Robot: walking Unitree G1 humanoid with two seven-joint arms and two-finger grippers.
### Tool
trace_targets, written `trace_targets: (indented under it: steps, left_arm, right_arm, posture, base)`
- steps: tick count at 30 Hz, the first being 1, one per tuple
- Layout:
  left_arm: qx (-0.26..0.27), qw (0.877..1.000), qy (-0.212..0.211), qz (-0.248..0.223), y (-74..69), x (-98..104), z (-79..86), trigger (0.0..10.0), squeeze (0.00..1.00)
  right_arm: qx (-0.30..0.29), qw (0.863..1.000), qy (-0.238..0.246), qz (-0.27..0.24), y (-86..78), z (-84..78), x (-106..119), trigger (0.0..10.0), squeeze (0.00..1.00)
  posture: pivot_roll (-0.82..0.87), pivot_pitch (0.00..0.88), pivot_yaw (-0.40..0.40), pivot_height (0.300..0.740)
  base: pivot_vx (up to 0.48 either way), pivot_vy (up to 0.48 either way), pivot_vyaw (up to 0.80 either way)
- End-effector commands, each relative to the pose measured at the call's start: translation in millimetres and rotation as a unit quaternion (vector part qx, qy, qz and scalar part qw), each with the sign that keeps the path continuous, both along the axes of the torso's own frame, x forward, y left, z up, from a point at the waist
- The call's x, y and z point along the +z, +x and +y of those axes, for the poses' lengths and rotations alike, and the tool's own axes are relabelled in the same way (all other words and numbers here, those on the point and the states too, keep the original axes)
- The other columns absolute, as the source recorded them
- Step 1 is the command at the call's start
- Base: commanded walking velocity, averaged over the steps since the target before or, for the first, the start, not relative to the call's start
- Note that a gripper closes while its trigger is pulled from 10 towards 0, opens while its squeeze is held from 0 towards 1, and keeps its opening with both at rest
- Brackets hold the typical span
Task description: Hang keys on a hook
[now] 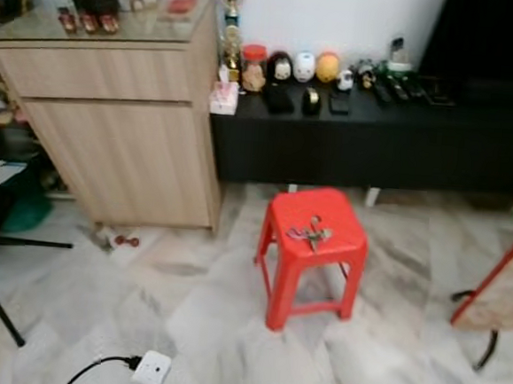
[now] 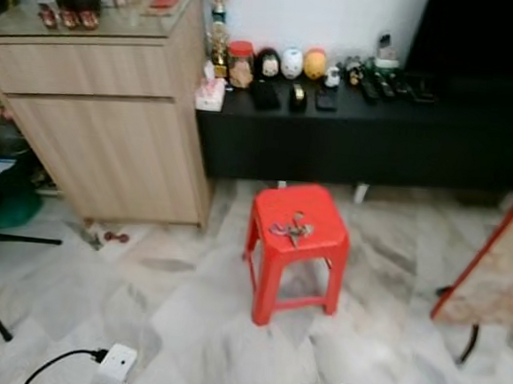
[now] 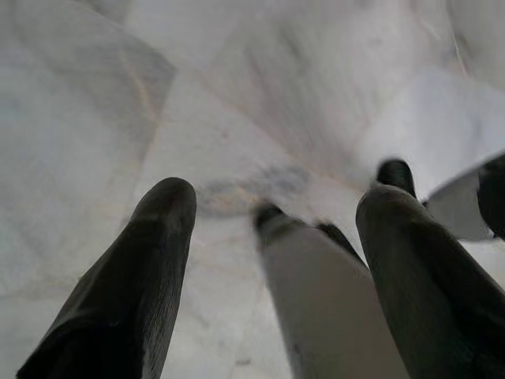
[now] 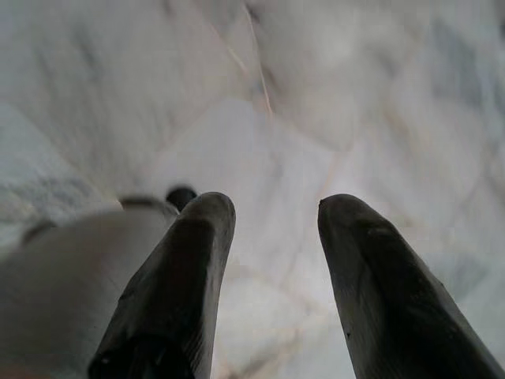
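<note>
Left eye view: the keys (image 1: 312, 235) lie on top of a red stool (image 1: 323, 251) on the marble floor (image 1: 194, 312), before a black bench (image 1: 376, 139) that carries a red-lidded jar (image 1: 253, 67) of something brown and small figures. A wooden cabinet (image 1: 119, 128) stands beside it.

Right eye view: the same scene; white parts of the two tools hang over the floor.

Left wrist view: the left tool (image 3: 276, 213) hangs over the floor, fingers apart.

Right wrist view: the right tool (image 4: 272, 213) hangs likewise, fingers apart.
</note>
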State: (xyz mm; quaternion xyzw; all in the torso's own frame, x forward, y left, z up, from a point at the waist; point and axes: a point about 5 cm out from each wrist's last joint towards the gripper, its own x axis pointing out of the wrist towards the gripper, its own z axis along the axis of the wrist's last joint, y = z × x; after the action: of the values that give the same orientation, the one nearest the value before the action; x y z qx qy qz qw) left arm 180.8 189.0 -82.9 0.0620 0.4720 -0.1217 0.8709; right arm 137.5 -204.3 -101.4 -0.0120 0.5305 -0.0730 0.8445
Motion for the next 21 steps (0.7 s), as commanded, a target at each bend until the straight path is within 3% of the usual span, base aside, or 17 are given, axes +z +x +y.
trace_targets:
  steps: [1,13,21]
  left_arm:
    - [0.006,1.0,0.008,0.015,-8.5,-2.9,8.9,10.0,0.0]
    - [0.005,1.0,0.005,0.015,-7.4,-2.4,8.4,10.0,0.0]
    - [0.003,1.0,0.002,0.015,-6.2,-1.9,7.5,10.0,0.0]
  right_arm:
    - [-0.004,1.0,0.014,-0.008,3.2,8.7,-0.1,10.0,0.0]
    - [-0.026,0.999,0.014,-0.013,4.3,4.3,0.9,10.0,0.0]
    - [-0.02,1.0,0.01,-0.008,3.7,2.1,1.0,10.0,0.0]
  posture:
    - [-0.17,0.007,0.019,0.727]
    - [-0.17,0.027,0.019,0.727]
    - [-0.17,0.036,0.018,0.727]
  base:
    - [0.341,0.0,0.0]
    - [0.344,0.0,0.0]
    - [0.343,0.0,-0.74]
